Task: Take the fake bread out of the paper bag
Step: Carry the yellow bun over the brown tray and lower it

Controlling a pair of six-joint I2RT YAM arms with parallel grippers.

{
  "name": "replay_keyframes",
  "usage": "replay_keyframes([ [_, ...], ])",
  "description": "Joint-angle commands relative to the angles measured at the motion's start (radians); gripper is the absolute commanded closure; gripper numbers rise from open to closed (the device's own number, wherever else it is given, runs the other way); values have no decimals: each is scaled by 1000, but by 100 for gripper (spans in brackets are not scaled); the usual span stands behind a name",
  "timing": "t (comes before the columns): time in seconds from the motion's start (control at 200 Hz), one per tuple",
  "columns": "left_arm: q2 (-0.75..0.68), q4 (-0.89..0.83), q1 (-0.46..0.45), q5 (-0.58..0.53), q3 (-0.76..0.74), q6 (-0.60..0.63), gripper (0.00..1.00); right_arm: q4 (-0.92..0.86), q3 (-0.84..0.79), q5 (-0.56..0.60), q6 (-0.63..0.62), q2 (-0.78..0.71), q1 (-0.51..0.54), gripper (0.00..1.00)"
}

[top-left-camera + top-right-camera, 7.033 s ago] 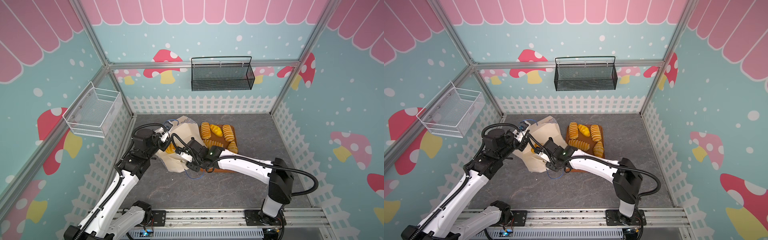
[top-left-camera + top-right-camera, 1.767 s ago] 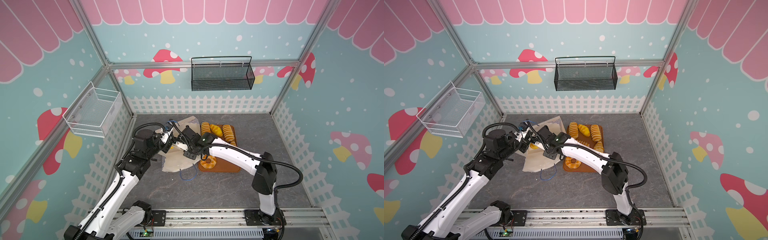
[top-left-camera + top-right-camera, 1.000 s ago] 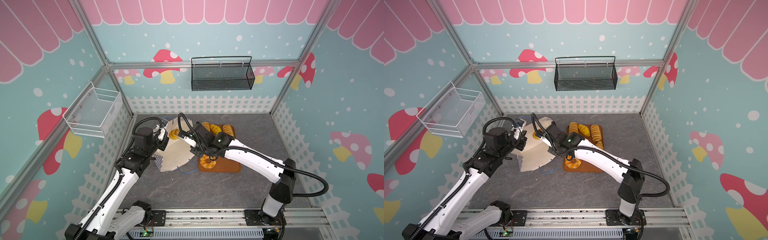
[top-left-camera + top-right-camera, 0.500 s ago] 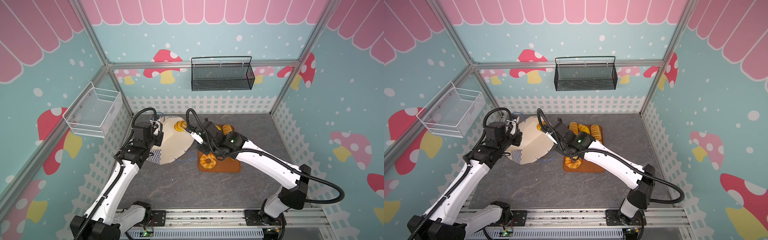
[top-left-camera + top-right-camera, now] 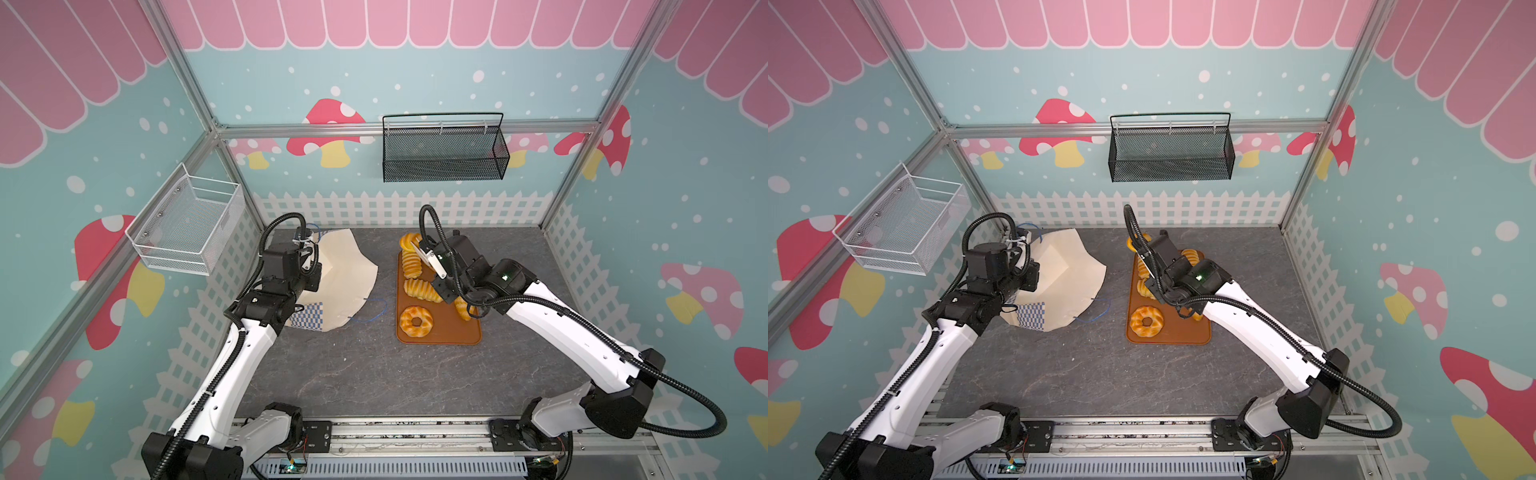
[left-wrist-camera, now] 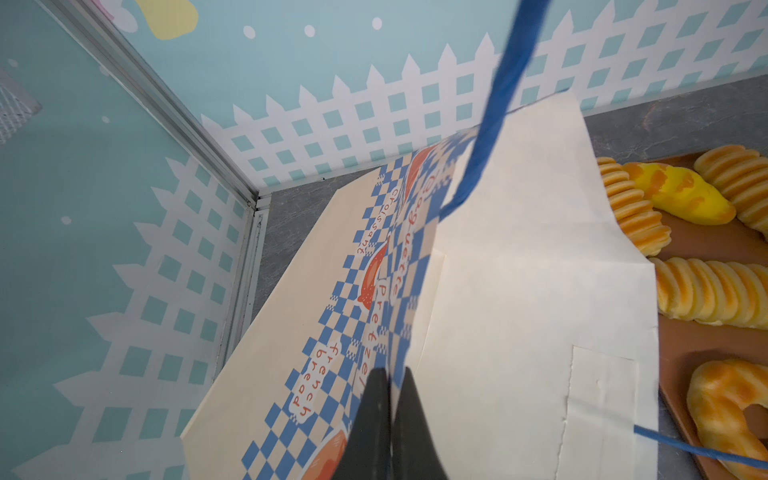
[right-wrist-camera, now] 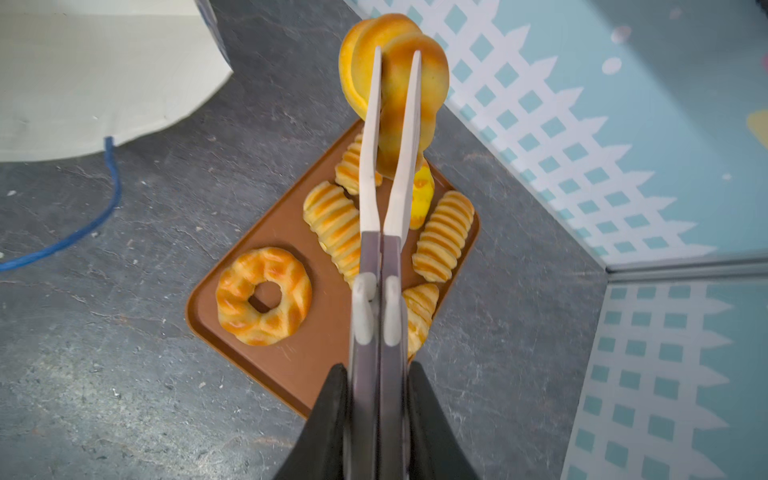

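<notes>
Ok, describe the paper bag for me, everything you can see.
The paper bag is creased cream paper with a blue-and-white checkered band printed in orange. The left gripper is shut on a fold at that band, holding the bag tilted. Its lower edge appears to rest on the grey table, beside the brown tray. One blue cord handle trails on the table.
</notes>
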Motion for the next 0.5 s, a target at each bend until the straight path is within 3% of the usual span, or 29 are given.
replay_keyframes([
  [0.0,11,-22,6,14,20,-28,100,-7,-48,-15,61,-59,-24,97],
  [0.495,19,-16,6,28,7,-35,100,-66,-278,-109,205,-179,-60,96],
])
